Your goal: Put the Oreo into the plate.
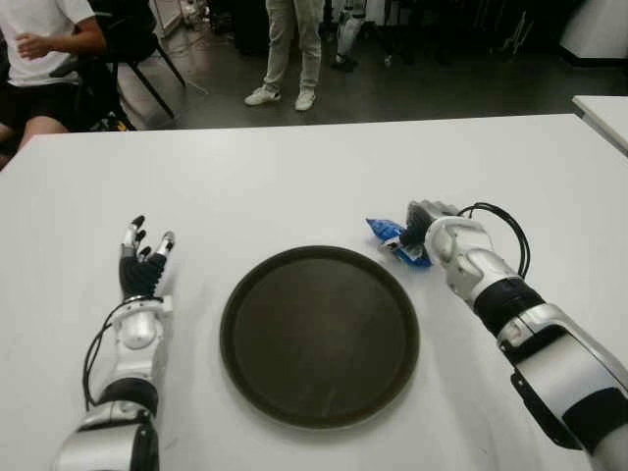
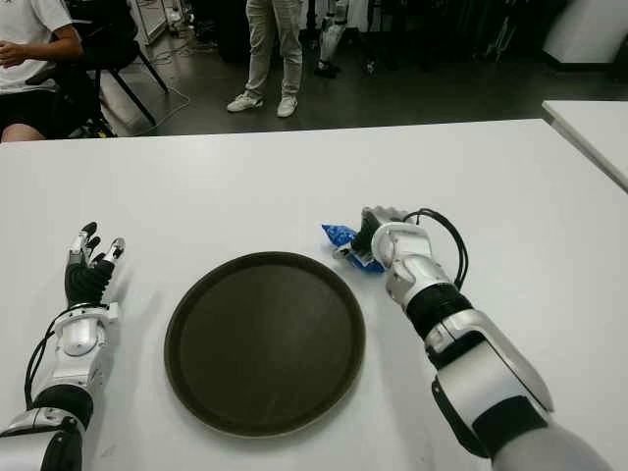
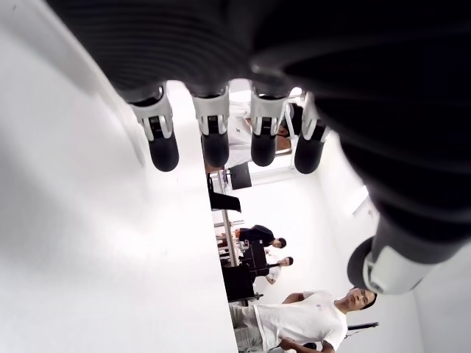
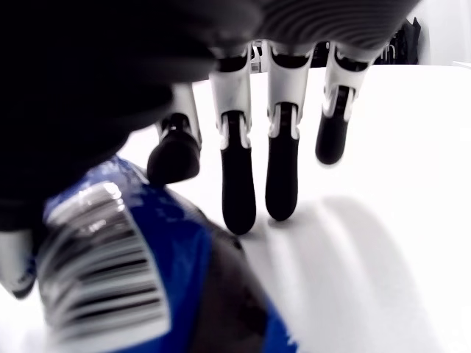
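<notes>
Blue Oreo packet (image 1: 391, 235) lies on the white table (image 1: 294, 177) right of centre, just beyond the dark plate (image 1: 320, 334), which holds nothing. Right hand (image 1: 432, 224) sits over it, fingers extended, not yet closed; left hand (image 1: 142, 263) shows at lower left, fingers spread.

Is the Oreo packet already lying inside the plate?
No: the blue Oreo packet sits on the white table beside the plate's right rim, under the right hand; the plate holds nothing.
</notes>
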Motion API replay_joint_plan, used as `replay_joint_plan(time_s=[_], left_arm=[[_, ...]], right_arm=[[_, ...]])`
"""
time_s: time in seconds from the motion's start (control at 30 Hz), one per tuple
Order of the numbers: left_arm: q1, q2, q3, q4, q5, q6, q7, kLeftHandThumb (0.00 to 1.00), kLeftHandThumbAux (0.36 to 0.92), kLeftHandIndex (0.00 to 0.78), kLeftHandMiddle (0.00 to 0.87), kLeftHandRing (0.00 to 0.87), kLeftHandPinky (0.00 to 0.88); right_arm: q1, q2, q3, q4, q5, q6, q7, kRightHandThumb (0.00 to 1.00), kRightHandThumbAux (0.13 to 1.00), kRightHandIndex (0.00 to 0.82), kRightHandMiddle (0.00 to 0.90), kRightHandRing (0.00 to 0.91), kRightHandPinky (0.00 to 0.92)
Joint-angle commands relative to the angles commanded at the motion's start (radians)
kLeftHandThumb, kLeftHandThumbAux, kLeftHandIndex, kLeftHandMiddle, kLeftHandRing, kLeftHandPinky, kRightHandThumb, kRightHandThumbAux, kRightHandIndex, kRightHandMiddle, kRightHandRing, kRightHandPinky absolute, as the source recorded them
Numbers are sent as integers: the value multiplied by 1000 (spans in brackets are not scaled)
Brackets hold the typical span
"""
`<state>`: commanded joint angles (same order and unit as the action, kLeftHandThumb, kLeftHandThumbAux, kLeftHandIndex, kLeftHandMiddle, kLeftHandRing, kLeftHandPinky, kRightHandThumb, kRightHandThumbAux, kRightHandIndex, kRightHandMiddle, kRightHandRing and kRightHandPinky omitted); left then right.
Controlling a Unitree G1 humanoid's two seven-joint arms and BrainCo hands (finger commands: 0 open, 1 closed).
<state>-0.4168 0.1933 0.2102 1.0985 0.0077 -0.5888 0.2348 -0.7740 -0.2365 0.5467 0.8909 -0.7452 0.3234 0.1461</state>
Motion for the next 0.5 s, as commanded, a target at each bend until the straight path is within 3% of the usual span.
replay_joint_plan(time_s=[0.2, 0.37, 0.43, 0.5], left_arm=[[-2, 1, 0, 4, 7, -4, 8, 306, 591, 0, 7, 0, 0], [-2, -1, -1, 3, 10, -12, 11, 303, 591, 3, 1, 0, 0], [-2, -4, 1, -1, 5, -13, 6, 308, 590, 3, 0, 0, 0], [-2, -4, 2, -1, 1, -14, -1, 311, 589, 4, 2, 0, 0]], right_arm=[[1, 5, 3, 1, -1, 15, -30, 0, 578, 238, 254, 280, 335], [10, 3, 2, 1, 1, 4, -79, 73, 629, 235, 241, 269, 322], [17, 3, -4, 3, 6, -8, -114, 160, 663, 268, 245, 270, 333], [21, 4, -9, 9, 12, -21, -144, 417, 693, 342, 258, 277, 362]])
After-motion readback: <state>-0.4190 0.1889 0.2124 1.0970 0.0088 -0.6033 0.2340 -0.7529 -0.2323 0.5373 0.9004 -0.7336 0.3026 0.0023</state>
